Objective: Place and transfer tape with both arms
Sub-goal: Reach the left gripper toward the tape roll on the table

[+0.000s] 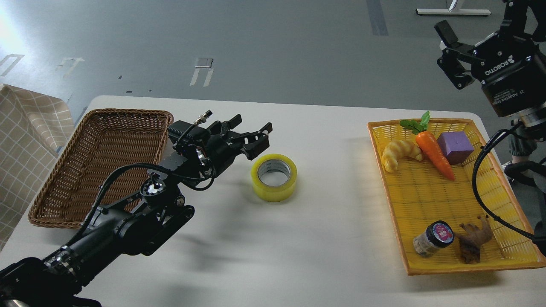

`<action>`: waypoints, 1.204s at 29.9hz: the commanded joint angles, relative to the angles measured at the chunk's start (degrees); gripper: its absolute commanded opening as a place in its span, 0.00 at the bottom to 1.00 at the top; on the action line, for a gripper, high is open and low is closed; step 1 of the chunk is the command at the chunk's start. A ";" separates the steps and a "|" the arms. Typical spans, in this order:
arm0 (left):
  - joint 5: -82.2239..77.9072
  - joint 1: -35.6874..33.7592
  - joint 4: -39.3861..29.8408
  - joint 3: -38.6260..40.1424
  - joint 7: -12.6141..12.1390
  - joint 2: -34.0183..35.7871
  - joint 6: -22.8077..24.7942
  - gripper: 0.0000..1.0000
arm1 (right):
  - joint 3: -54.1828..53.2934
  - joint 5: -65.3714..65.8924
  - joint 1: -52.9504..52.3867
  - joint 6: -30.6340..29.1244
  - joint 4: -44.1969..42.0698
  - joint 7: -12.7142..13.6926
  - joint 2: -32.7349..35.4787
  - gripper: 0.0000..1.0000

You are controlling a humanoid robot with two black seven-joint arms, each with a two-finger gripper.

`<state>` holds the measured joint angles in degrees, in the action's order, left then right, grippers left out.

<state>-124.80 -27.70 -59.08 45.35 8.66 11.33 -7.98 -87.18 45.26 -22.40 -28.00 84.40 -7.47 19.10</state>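
Note:
The tape (274, 177), a yellow roll with a grey-white core, lies flat on the white table (324, 238) near its middle. My left gripper (251, 135) is open and empty. It hangs low over the table just left of the roll and a little behind it, with the fingers pointing right toward it and not touching it. My right gripper (480, 21) is open and empty. It is raised high at the top right, above the far end of the yellow tray, and one finger is cut off by the frame edge.
A brown wicker basket (102, 123) stands at the left, partly under my left arm. A yellow tray (386, 179) at the right holds a croissant (399, 154), carrot (433, 151), purple cube (454, 146), dark-lidded jar (433, 238) and brown root (472, 242). Checked cloth (21, 140) lies at the far left.

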 commanded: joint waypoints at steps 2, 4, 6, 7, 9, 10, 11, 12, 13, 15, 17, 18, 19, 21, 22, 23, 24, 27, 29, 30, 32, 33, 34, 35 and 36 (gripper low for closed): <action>2.19 0.55 -1.04 0.00 -0.22 -1.13 -0.37 0.98 | -0.27 0.01 0.25 0.00 0.06 0.00 0.06 1.00; 2.45 0.28 -0.95 0.00 -0.05 -1.13 -0.37 0.98 | -0.36 0.01 0.43 0.00 0.06 0.00 0.06 1.00; 2.10 0.45 -1.04 -0.35 0.66 -0.87 -0.37 0.98 | -0.54 0.01 0.52 0.00 0.06 0.00 0.15 1.00; 1.93 0.63 -1.04 -1.22 1.01 -0.87 -0.46 0.98 | -0.80 0.01 0.52 0.00 -0.03 0.00 0.15 1.00; 1.84 0.54 -1.04 -3.67 1.19 -0.43 -0.46 0.98 | -1.24 0.01 0.52 0.00 -0.03 0.00 0.15 1.00; 1.84 0.54 -1.04 -4.39 1.10 -0.34 -0.54 0.98 | -1.33 0.01 0.43 0.00 -0.03 0.08 0.15 1.00; 1.67 0.63 -0.95 -5.53 1.10 -0.26 -0.54 0.98 | -1.33 0.01 0.34 0.00 -0.03 0.09 0.15 1.00; 1.66 0.72 -0.95 -5.89 1.10 -0.25 -0.54 0.98 | -1.33 0.01 0.26 0.00 -0.03 0.17 0.15 1.00; 1.66 0.89 -0.95 -6.15 1.10 -0.25 -0.54 0.98 | -1.33 0.01 0.25 0.00 -0.03 0.17 0.24 1.00; 1.49 0.98 -0.34 -7.38 1.10 -0.25 -0.54 0.98 | -1.33 0.01 0.25 0.00 0.06 0.17 0.41 1.00; 1.49 0.63 0.10 -8.61 1.01 -0.17 -0.46 0.98 | -1.33 0.01 0.43 0.00 0.15 0.17 0.59 1.00; 1.49 0.54 0.37 -8.88 1.01 -0.17 -0.54 0.98 | -1.24 0.01 0.52 0.00 0.06 0.17 0.59 1.00; 1.49 0.46 0.80 -9.05 0.92 -0.25 -0.46 0.98 | -1.24 0.01 0.52 0.00 0.15 0.17 0.59 1.00; 1.57 -0.24 3.26 -9.05 0.66 -0.60 -0.46 0.98 | -1.33 0.01 0.61 0.00 0.15 0.17 0.68 1.00; 1.58 -0.68 4.05 -9.05 0.66 -0.78 -0.46 0.98 | -1.33 0.01 0.61 0.00 0.06 0.17 0.77 1.00; 1.58 -1.56 5.80 -9.05 0.66 -1.13 -0.46 0.98 | -1.33 0.01 0.69 0.00 0.06 0.17 0.85 1.00; 1.58 -2.00 6.60 -9.05 0.66 -1.31 -0.46 0.98 | -1.42 0.01 0.69 0.00 0.06 0.17 0.85 1.00; 1.75 -2.71 7.75 -9.05 0.66 -1.57 -0.46 0.98 | -1.42 0.01 0.87 0.00 0.06 0.17 1.29 1.00; 1.75 -2.80 7.93 -9.40 0.66 -1.66 -0.46 0.98 | -1.42 0.01 0.87 0.00 -0.03 0.17 1.47 1.00; 1.75 -2.71 7.93 -9.67 0.66 -1.57 -0.46 0.98 | -1.42 0.01 0.87 0.00 -0.03 0.17 1.56 1.00; 1.75 -2.62 7.93 -10.11 0.66 -1.57 -0.46 0.98 | -1.42 0.01 0.87 0.00 -0.20 0.17 1.56 1.00; 1.84 -2.45 7.84 -10.20 0.66 -1.57 -0.46 0.98 | -1.42 0.01 0.87 0.00 -0.29 0.17 1.56 1.00; 1.84 -2.36 7.84 -10.20 0.66 -1.66 -0.46 0.98 | -1.42 0.01 0.87 0.00 -0.38 0.17 1.56 1.00; 2.01 -2.18 7.84 -10.20 0.57 -1.66 -0.46 0.98 | -1.42 0.01 0.87 0.00 -0.47 0.17 1.64 1.00; 2.19 -2.18 7.84 -10.20 0.48 -1.66 -0.46 0.98 | -1.42 0.01 0.87 0.00 -0.47 0.17 1.64 1.00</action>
<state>-122.95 -30.16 -51.19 35.23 9.29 9.72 -8.44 -88.59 45.26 -21.53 -28.00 84.09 -7.29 20.65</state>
